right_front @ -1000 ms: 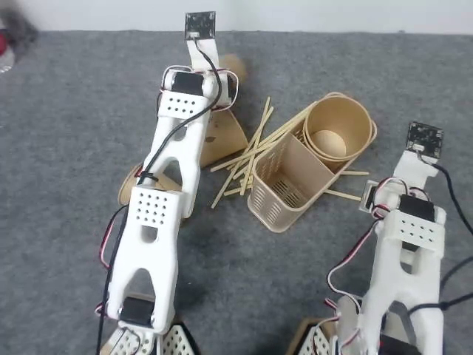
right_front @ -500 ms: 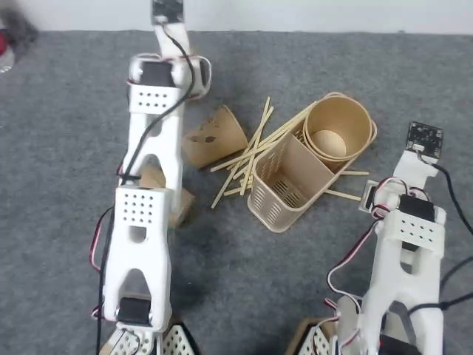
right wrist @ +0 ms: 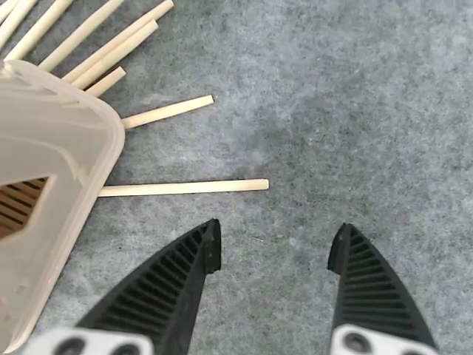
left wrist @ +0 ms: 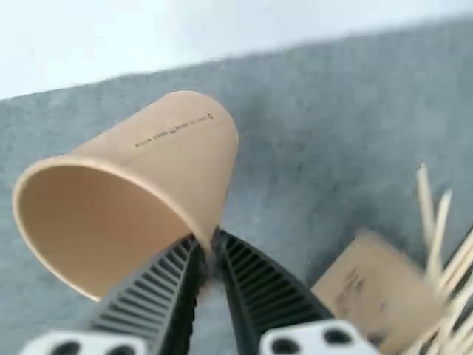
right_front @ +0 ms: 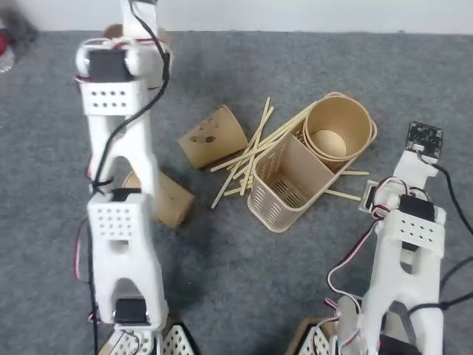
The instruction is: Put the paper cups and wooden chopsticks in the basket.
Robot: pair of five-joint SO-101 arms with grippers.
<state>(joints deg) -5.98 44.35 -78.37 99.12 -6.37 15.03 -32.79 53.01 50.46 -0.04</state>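
Our left fingers pinch a paper cup by its rim, lifted off the bench well away from the basket, presumably for carrying there, while our right fingers hang spread just beside the basket over loose chopsticks.

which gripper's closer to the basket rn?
Right. The right gripper hovers open just beside the basket; the left gripper holds a paper cup well away from it.
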